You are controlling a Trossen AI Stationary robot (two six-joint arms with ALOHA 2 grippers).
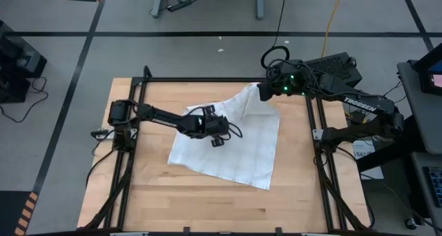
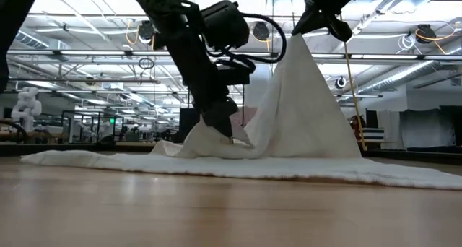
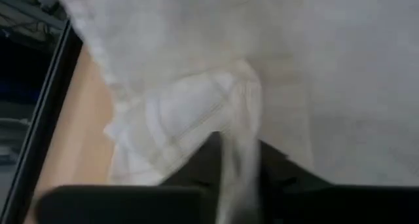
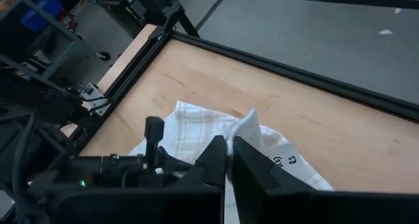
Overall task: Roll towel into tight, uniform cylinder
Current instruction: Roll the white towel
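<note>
Low view shows the left end effector [image 2: 225,129] pinching a fold of the towel [image 2: 303,110] down on the surface [image 2: 216,211], while the right end effector [image 2: 317,16], farther back, is clenched on a corner lifted into a peak. Doing this well probably means laying that corner flat first. The towel lies only slightly turned on the surface.

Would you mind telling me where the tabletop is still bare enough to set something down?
Bare wood runs along the table edge below the towel in the high view, and between towel and left frame rail. The middle is crowded: the left gripper pinches a fold, the right gripper lifts the far corner.
</note>
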